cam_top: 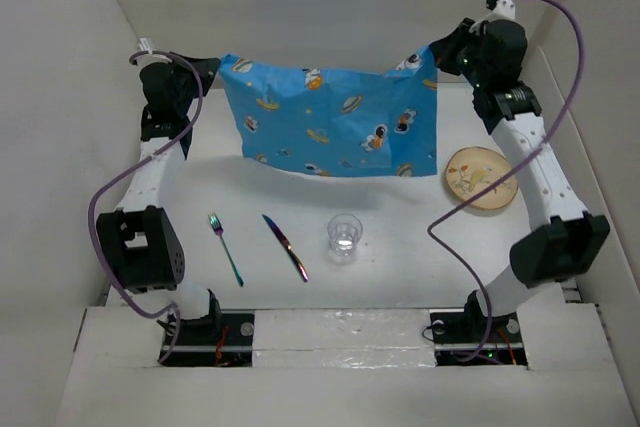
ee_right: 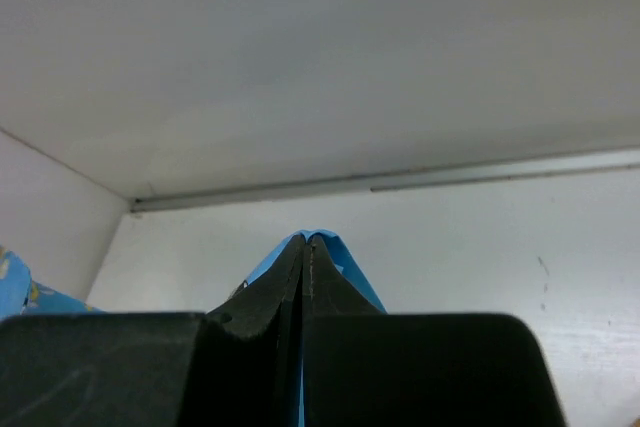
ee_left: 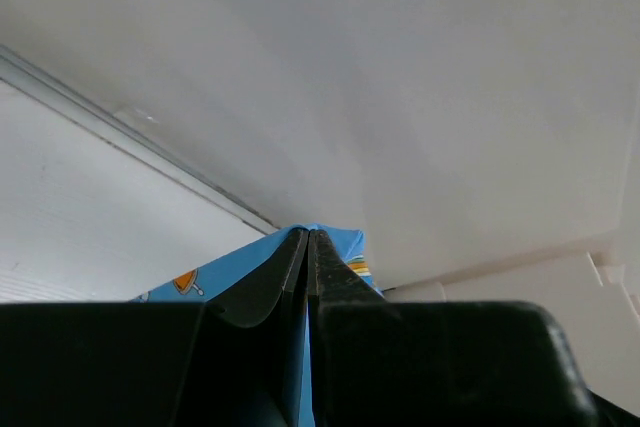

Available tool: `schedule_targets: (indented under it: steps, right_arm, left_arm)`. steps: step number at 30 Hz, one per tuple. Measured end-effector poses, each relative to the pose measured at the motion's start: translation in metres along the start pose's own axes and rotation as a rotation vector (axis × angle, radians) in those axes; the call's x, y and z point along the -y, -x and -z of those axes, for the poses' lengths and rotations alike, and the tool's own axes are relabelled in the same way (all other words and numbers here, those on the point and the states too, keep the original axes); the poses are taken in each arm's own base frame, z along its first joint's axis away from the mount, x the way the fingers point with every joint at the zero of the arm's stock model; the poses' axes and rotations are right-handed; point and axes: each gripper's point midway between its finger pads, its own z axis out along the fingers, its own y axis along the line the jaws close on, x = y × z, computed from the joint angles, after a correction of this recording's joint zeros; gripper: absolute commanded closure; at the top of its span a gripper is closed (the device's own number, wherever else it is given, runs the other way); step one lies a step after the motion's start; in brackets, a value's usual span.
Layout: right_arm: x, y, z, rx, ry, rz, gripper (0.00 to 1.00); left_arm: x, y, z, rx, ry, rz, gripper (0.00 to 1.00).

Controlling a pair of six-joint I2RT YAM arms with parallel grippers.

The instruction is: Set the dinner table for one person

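The dinner table (cam_top: 200, 182) is the large white surface that fills the middle of the top view, with upright white panels around it. Taking the middle of the table as the centre of a clock, the blue cartoon-print cloth (cam_top: 335, 122) hangs at 12 o'clock, spread wide between the two arms. The left gripper (cam_top: 218, 67) is closed on the upper corner of the cloth at about 11 o'clock, and the right gripper (cam_top: 436, 55) is closed on the other upper corner at about 1 o'clock. In the left wrist view the left gripper (ee_left: 306, 235) has its fingers pressed together, with blue fabric coming out on both sides of the tips. The right wrist view shows the same thing for the right gripper (ee_right: 305, 239). The lower edge of the cloth throws a shadow on the table, but I cannot tell if this edge touches the surface. A round wooden plate (cam_top: 480, 179) with a leaf pattern lies at 3 o'clock, just beside the right arm. A clear glass (cam_top: 344, 237) stands upright at 6 o'clock. A knife (cam_top: 285, 247) lies at 7 o'clock and a fork (cam_top: 225, 247) at 8 o'clock. Both are tilted the same way, and they lie apart from each other.
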Motion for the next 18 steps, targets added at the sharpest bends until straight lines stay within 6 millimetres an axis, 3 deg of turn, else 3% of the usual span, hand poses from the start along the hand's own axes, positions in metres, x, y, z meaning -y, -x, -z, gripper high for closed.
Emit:
schedule_targets:
  steps: [2,3,6,9,12,14,16,18]
  right_arm:
    - [0.01,-0.023,-0.015,-0.083,-0.012,-0.009,1.0]
    - [0.018,-0.031,-0.032,-0.105,-0.024,-0.012,1.0]
    - [0.022,-0.044,-0.041,-0.153,-0.022,-0.025,1.0]
    - [0.015,-0.04,-0.028,-0.137,0.002,-0.026,1.0]
    - [0.011,-0.045,0.003,-0.109,0.023,-0.029,1.0]
    - [0.017,-0.062,0.023,-0.111,0.024,-0.036,1.0]
    - [0.03,-0.092,0.03,-0.131,0.017,-0.049,1.0]
    - [0.054,-0.143,0.031,-0.209,-0.013,-0.074,1.0]
  left_arm:
    - [-0.015,0.004,-0.011,-0.017,0.029,0.009,1.0]
    - [-0.019,0.006,-0.013,-0.022,0.036,0.012,1.0]
    - [-0.015,0.015,-0.013,-0.03,0.026,0.017,1.0]
    - [0.001,0.024,-0.003,-0.011,-0.015,0.005,1.0]
    - [0.002,0.017,0.023,0.008,-0.04,-0.002,1.0]
    - [-0.016,0.002,0.041,0.003,-0.019,0.005,1.0]
    - [-0.044,-0.016,0.052,-0.007,0.014,0.023,1.0]
    - [-0.089,-0.044,0.06,-0.04,0.094,0.055,1.0]
